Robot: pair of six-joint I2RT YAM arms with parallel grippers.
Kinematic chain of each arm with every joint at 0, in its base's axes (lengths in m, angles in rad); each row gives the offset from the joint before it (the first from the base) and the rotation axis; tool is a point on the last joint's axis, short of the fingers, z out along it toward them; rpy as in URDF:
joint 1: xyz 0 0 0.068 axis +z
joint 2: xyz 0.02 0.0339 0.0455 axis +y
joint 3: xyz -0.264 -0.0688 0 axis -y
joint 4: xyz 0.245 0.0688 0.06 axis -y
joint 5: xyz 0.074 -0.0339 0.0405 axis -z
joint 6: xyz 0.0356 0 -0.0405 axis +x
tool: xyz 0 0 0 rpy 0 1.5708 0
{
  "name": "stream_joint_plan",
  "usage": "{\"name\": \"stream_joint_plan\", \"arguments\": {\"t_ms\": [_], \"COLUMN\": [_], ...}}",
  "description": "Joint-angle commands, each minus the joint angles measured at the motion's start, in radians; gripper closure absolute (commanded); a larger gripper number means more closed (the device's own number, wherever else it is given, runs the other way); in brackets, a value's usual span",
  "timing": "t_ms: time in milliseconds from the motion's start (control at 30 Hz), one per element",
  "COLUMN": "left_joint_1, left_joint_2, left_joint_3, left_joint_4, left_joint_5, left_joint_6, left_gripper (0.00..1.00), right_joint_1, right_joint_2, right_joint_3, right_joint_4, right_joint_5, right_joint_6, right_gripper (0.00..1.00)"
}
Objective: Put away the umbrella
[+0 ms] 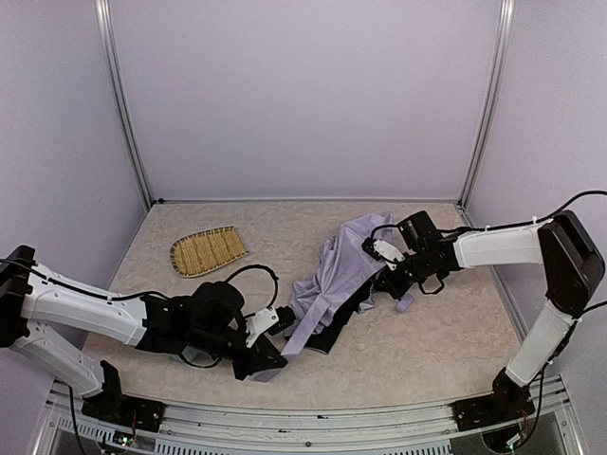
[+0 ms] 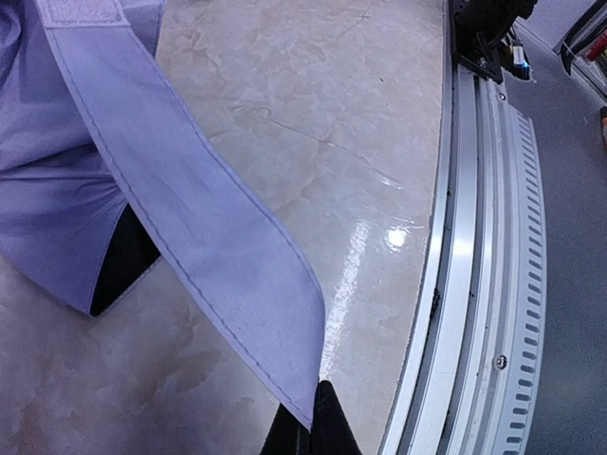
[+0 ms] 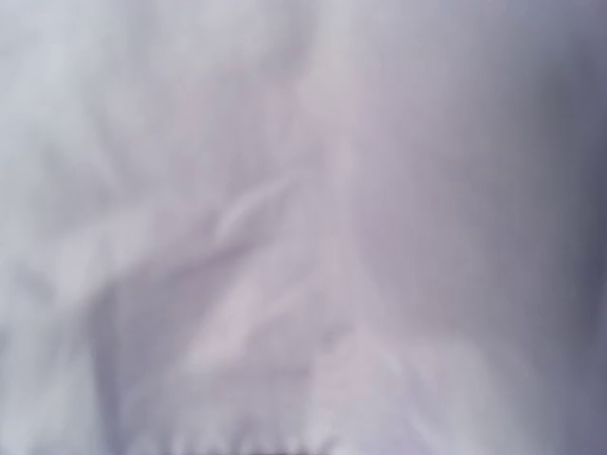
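Observation:
The umbrella lies collapsed in the middle of the table, a heap of pale lavender fabric with black lining showing at its near side. My left gripper is low at the heap's near-left end, shut on the tip of the umbrella's flat closing strap, which runs from the black fingertips up to the bunched fabric. My right gripper is pressed into the far-right end of the heap. Its fingers are hidden, and blurred lavender fabric fills the right wrist view. The shaft is hidden, but the handle's lavender end shows beside my right gripper.
A woven bamboo tray lies at the back left of the table. The metal rail of the table's near edge runs close beside my left gripper. White walls close off the sides and back.

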Motion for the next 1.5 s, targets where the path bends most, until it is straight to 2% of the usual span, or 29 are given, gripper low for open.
{"name": "stream_joint_plan", "arguments": {"t_ms": [0,233,367,467,700,900,1133,1267,1467], "left_joint_1": [0.035,0.112,0.181,0.222,0.286,0.315,0.334,0.368,0.367], "left_joint_2": [-0.055,-0.071,0.036,0.145,0.384,0.479,0.569,0.586,0.6], "left_joint_3": [-0.007,-0.006,0.039,0.12,0.368,0.459,0.551,0.564,0.581], "left_joint_4": [-0.014,-0.017,0.039,0.078,0.125,0.277,0.318,0.352,0.343], "left_joint_5": [-0.016,-0.062,-0.064,-0.109,-0.192,-0.141,-0.116,-0.099,-0.071], "left_joint_6": [0.023,0.104,0.168,0.212,0.272,0.359,0.457,0.472,0.51], "left_gripper": [1.0,1.0,1.0,1.0,1.0,1.0,1.0,1.0,1.0], "right_joint_1": [-0.071,-0.098,-0.078,-0.037,0.101,0.233,0.332,0.349,0.352], "right_joint_2": [-0.146,-0.32,-0.416,-0.471,-0.565,-0.593,-0.52,-0.495,-0.342], "right_joint_3": [-0.034,-0.058,-0.071,-0.058,-0.064,-0.154,-0.193,-0.235,-0.226], "right_joint_4": [0.13,0.088,0.063,-0.01,-0.184,-0.217,-0.223,-0.205,-0.18], "right_joint_5": [-0.143,-0.354,-0.5,-0.538,-0.424,-0.31,-0.193,-0.186,-0.194], "right_joint_6": [-0.045,-0.153,-0.2,-0.257,-0.361,-0.409,-0.444,-0.458,-0.439], "right_gripper": [1.0,1.0,1.0,1.0,1.0,1.0,1.0,1.0,1.0]}}
